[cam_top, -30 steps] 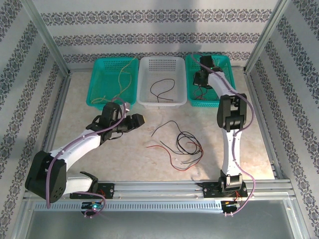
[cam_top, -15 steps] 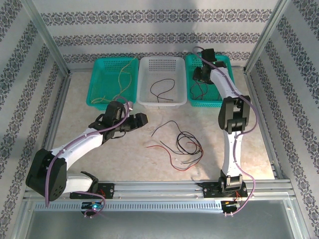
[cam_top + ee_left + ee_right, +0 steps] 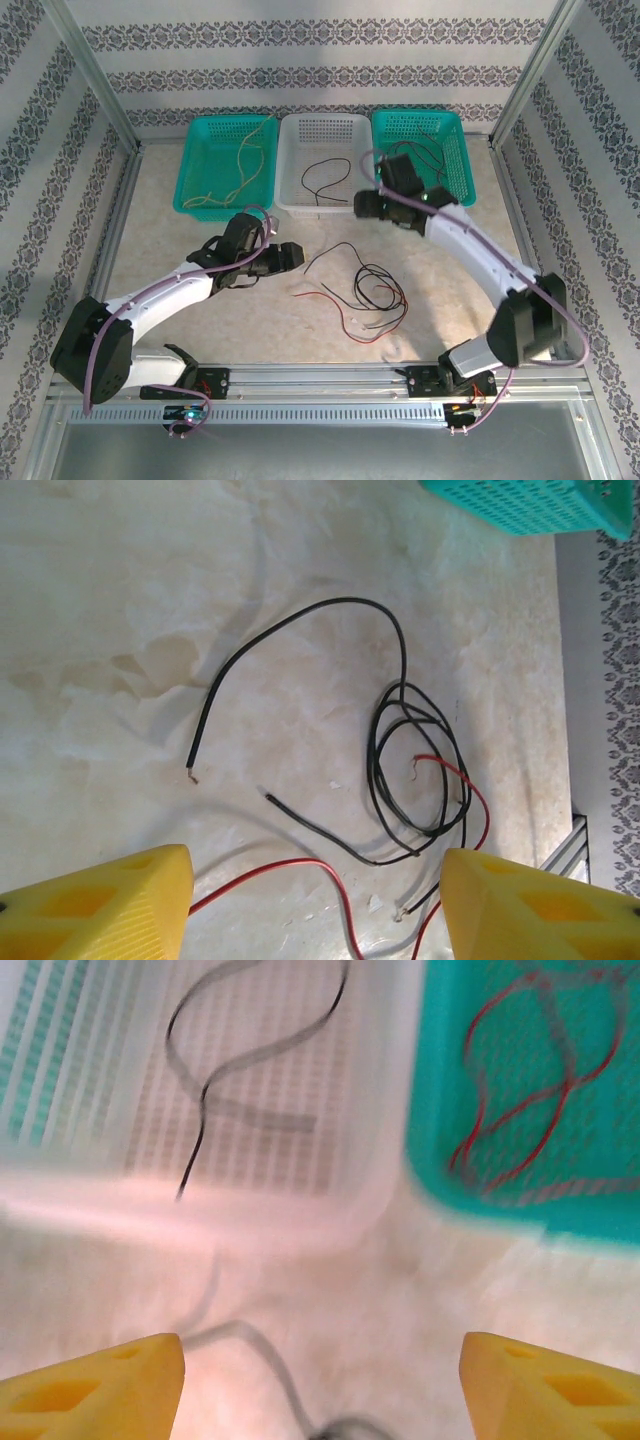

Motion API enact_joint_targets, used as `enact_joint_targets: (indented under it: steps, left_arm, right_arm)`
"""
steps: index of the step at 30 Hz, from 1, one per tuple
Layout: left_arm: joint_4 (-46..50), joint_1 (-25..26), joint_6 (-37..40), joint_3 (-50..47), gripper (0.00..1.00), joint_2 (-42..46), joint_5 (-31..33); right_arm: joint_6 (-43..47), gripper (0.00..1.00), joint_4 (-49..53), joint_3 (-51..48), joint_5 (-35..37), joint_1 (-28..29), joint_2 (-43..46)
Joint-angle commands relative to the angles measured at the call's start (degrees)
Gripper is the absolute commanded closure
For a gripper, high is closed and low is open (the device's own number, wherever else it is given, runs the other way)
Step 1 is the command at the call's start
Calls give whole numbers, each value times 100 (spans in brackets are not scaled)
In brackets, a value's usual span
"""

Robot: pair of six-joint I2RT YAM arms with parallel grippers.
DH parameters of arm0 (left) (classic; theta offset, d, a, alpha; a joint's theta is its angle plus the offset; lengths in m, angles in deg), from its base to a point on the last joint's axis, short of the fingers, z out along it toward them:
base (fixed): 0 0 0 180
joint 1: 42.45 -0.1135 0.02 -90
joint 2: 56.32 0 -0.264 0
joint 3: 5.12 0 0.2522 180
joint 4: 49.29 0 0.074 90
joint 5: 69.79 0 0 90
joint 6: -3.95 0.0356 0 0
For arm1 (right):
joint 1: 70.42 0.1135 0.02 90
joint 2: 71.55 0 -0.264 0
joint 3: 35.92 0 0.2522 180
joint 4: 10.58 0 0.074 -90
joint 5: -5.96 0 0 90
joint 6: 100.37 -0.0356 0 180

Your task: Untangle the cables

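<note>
my right arm has swung off the far right basket, down and leftward. my right gripper [image 3: 365, 205] now hangs just in front of the white one, its yellow jaws gone from clenched to spread, with nothing between them. my left gripper [image 3: 287, 257] has crept a little rightward toward the pile.

nearest me on the pale marbled tabletop [image 3: 250, 320] lies the knot of thin black and red cables [image 3: 378, 290]. the black loops are coiled on one another, and a red strand [image 3: 290, 862] threads through them and trails out toward my side. one long black strand [image 3: 330, 602] arcs out of the knot's far side and ends bare on the table; whether it is free of the coil i cannot tell. my left gripper hovers over the table to the left of the knot, jaws released and empty, touching no wire.

further back, three perforated plastic baskets stand in a row along the far edge. the left teal basket [image 3: 190, 170] holds thin yellow cables [image 3: 247, 160]. the middle white basket [image 3: 320, 205] holds a lone black cable [image 3: 320, 180]. the right teal basket [image 3: 462, 150] holds a looping red cable [image 3: 530, 1090].

i judge the job well under way. no yellow is left on the table, and one black and some red are already filed by colour. what is left is the knot itself: its black loops and red strand have yet to be teased apart and carried to their baskets.
</note>
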Motion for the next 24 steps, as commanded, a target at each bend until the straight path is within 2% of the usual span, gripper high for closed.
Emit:
enact_joint_targets:
  steps: [1, 4, 6, 9, 13, 15, 17, 19, 21, 22, 24]
  left_arm:
    - [323, 79, 301, -1, 36, -21, 270]
    - [586, 81, 448, 143, 38, 70, 535]
    - [508, 80, 395, 151, 39, 193, 576]
    - [383, 83, 256, 155, 39, 292, 501]
    - [18, 79, -29, 67, 40, 342, 269]
    - [-126, 79, -114, 34, 40, 408, 241]
    - [-214, 79, -138, 26, 40, 532, 351]
    - [-282, 81, -145, 29, 39, 644, 445]
    - [-348, 85, -137, 76, 39, 718, 479]
    - [-431, 79, -123, 94, 39, 731, 457]
    - [-728, 79, -134, 87, 38, 726, 342]
  right_arm:
    - [-371, 27, -212, -926, -34, 538, 205]
    - [-665, 28, -503, -1515, -23, 852, -23]
    - [-748, 28, -819, -1730, -3, 864, -218]
    - [-653, 27, -1015, -1607, 106, 818, -680]
    - [-426, 33, -1147, -1200, 335, 782, -1409]
    - [-310, 42, -1153, -970, 319, 748, -1778]
    - [-200, 57, -1078, -740, 376, 730, -2087]
    - [-144, 81, -1006, -618, 494, 734, -2206]
    - [-114, 97, -848, -519, 591, 764, -2071]
    - [-112, 100, -805, -523, 636, 818, -1885]
    - [-205, 100, -759, -582, 603, 870, -1375]
